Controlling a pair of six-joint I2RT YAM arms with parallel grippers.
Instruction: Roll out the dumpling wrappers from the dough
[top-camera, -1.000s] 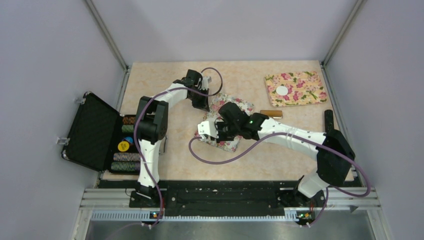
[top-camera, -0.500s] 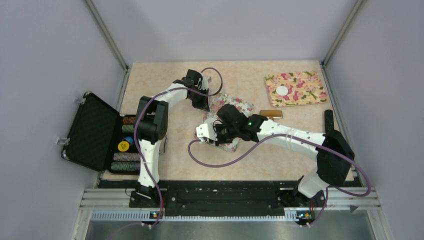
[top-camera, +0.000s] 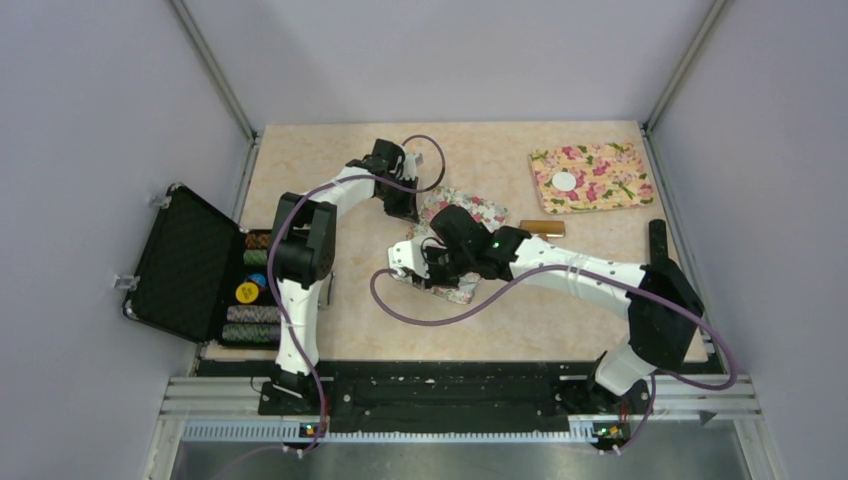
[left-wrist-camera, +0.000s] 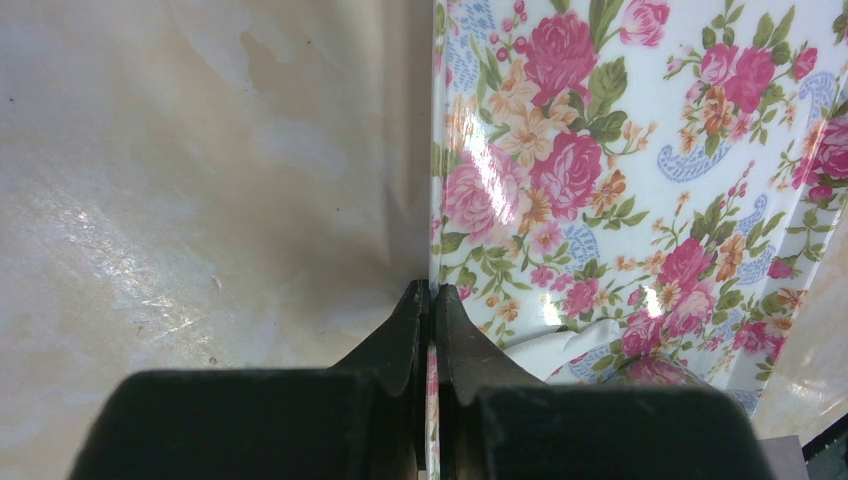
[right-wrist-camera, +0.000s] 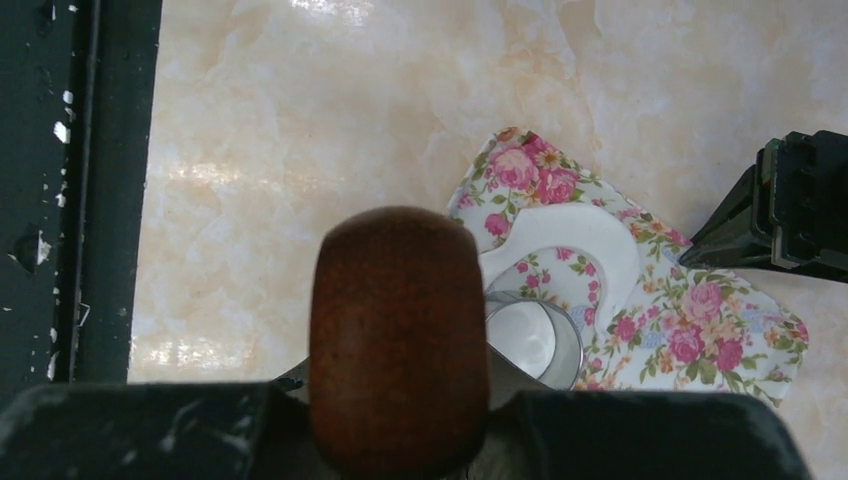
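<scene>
A near floral mat (top-camera: 462, 212) lies mid-table. My left gripper (top-camera: 405, 205) is shut on its left edge (left-wrist-camera: 432, 300). A flattened white sheet (right-wrist-camera: 590, 240) with a round piece cut out lies on this mat, and its edge shows in the left wrist view (left-wrist-camera: 560, 345). My right gripper (top-camera: 430, 262) is shut on a brown wooden handle (right-wrist-camera: 398, 330) with a metal ring (right-wrist-camera: 565, 335) below it, over the mat's near end. A white round (right-wrist-camera: 522, 338) shows inside the ring. One dumpling wrapper (top-camera: 565, 182) lies on the far floral mat (top-camera: 600, 185). No rounded lump of dough shows.
An open black case (top-camera: 190, 265) with stacks of coloured chips (top-camera: 250, 290) stands at the left table edge. A short brown wooden stick (top-camera: 541, 228) lies right of the near mat. Grey walls surround the table.
My right gripper with the wooden-handled ring has shifted a little left and nearer along the mat. The left gripper has stayed put on the mat's edge.
</scene>
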